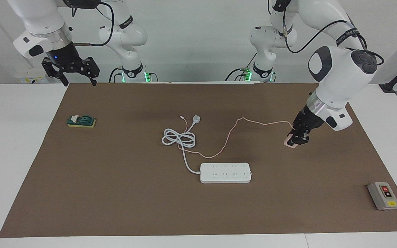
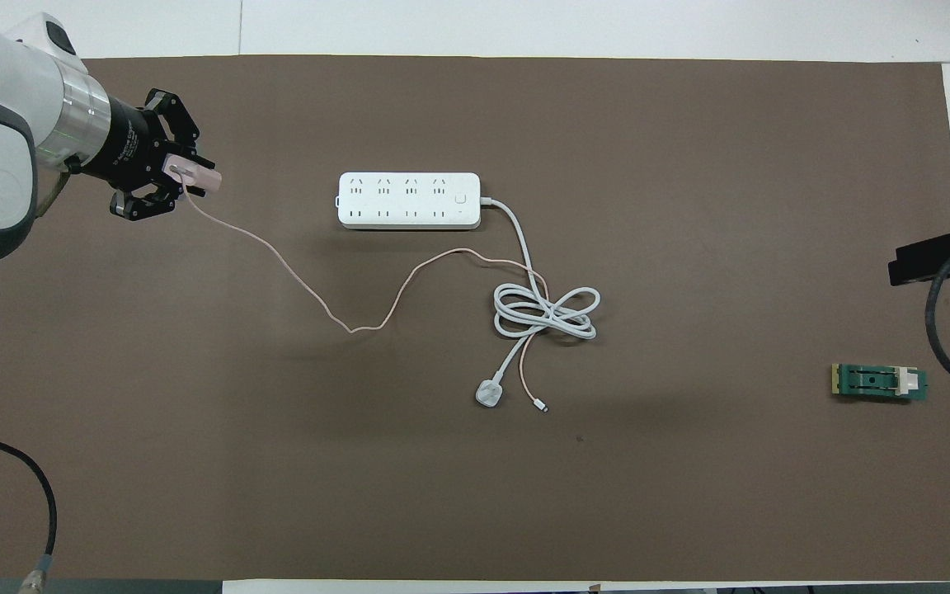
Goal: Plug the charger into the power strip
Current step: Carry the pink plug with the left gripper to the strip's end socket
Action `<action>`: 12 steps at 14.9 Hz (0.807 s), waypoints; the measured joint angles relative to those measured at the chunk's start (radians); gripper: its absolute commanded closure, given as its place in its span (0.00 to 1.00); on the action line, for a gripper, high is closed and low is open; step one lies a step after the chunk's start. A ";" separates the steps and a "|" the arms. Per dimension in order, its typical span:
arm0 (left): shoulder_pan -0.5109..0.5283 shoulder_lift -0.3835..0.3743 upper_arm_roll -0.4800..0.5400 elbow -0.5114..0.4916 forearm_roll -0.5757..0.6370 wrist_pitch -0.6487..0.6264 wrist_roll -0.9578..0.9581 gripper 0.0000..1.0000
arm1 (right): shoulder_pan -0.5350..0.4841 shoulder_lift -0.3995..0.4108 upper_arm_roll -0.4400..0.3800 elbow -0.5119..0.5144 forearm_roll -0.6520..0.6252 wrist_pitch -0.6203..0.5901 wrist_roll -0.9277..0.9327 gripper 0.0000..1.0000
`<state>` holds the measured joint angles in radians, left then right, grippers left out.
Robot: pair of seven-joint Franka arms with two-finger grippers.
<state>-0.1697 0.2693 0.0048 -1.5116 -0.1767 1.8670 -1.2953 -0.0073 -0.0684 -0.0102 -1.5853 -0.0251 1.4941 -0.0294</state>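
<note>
The pale pink charger (image 1: 291, 143) is held in my left gripper (image 1: 296, 139), which is shut on it well above the brown mat toward the left arm's end. The overhead view shows the charger (image 2: 203, 179) sticking out of the left gripper (image 2: 185, 177), level with the power strip and well apart from it. Its thin pink cable (image 1: 233, 129) trails across the mat to the coiled cord. The white power strip (image 1: 225, 173) lies flat mid-mat, sockets up, also in the overhead view (image 2: 409, 200). My right gripper (image 1: 70, 77) hangs open and empty, raised over the mat's right edge, waiting.
The strip's thick white cord (image 2: 545, 312) lies coiled nearer to the robots than the strip, ending in a round white plug (image 2: 490, 393). A green and yellow block (image 1: 81, 121) sits toward the right arm's end. A grey button box (image 1: 383, 195) sits at the mat's far corner on the left arm's side.
</note>
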 measured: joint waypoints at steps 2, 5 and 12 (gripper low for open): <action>-0.011 -0.004 -0.002 0.000 0.049 0.004 -0.114 1.00 | 0.000 0.000 0.000 0.000 0.001 0.000 0.000 0.00; -0.052 -0.004 -0.008 0.000 0.081 0.005 -0.249 1.00 | 0.000 -0.001 0.003 0.001 0.001 0.000 0.000 0.00; -0.124 -0.003 -0.010 -0.054 0.085 0.009 -0.431 1.00 | 0.000 -0.002 0.005 0.001 0.001 -0.002 0.000 0.00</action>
<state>-0.2935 0.2663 -0.0057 -1.5657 -0.0915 1.8758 -1.7263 -0.0072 -0.0704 -0.0050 -1.5846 -0.0237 1.4918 -0.0294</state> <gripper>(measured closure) 0.687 0.000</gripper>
